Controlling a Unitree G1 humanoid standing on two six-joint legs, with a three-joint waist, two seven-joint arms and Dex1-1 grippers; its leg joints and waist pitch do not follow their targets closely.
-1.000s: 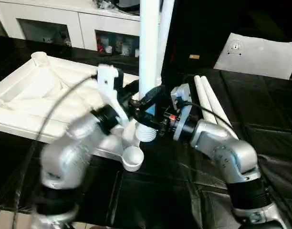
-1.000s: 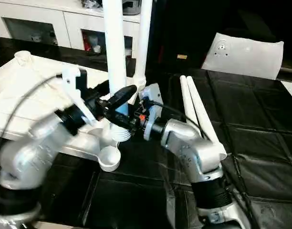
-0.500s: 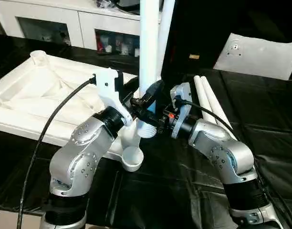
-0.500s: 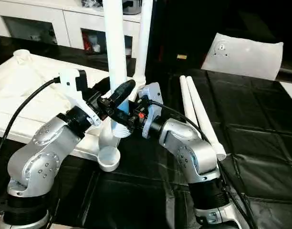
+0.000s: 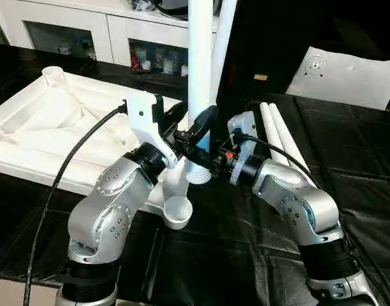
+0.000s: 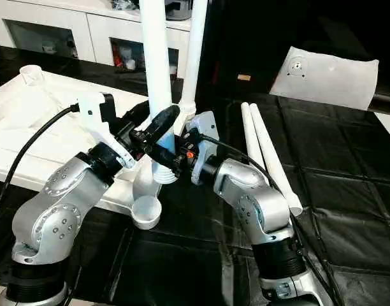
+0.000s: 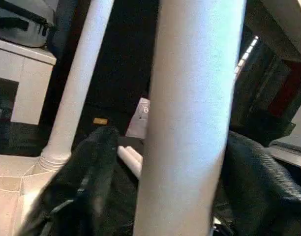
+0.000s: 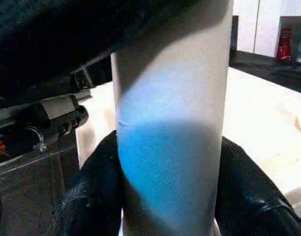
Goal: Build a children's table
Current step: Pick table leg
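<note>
One leg already stands upright on the upturned tabletop, which lies on the black counter at about ten o'clock from the robot. The near leg rises straight up, its ribbed foot hanging in the air to the right of the empty corner socket at the tabletop's near right corner; the far leg stands just behind it in the next corner. Two spare legs lie side by side on the counter at roughly one o'clock, long axes running away from the robot.

Both tools meet on the near leg, low down, just above its ribbed collar. The left tool reaches in from nine o'clock, fingers spread fairly wide on either side of the tube; the wrist view shows black fingers flanking it, though I cannot tell for sure that they press on it. The right tool comes from three o'clock, half closed, its pads snug against both sides of the tube, so it looks to be gripping.

What matters next is the leg's vertical axis over the socket: it appears to need lining up, then pushing or twisting straight down. Both forearms slope inward with wrists bent, right arm seeming the steadier hold.
</note>
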